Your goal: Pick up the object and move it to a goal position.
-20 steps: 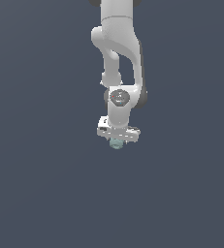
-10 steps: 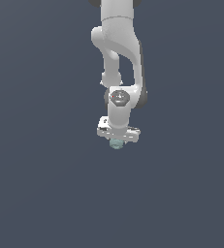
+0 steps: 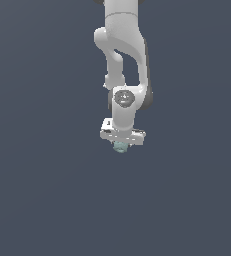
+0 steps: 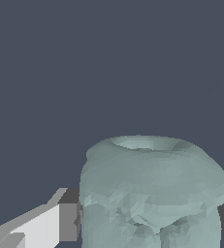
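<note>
Wrist view: gripper (image 4: 150, 223) jaws pinch the teal blob (image 4: 152, 193); we see a slight upward shift from earlier in the exterior view, blob at the hand's 6 o'clock.

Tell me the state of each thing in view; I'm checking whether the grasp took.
Object: between the fingers, pads touching both sides.
Gripper: pointing down, shut on the object.
Arm: reaching down from the top of the exterior view.
</note>
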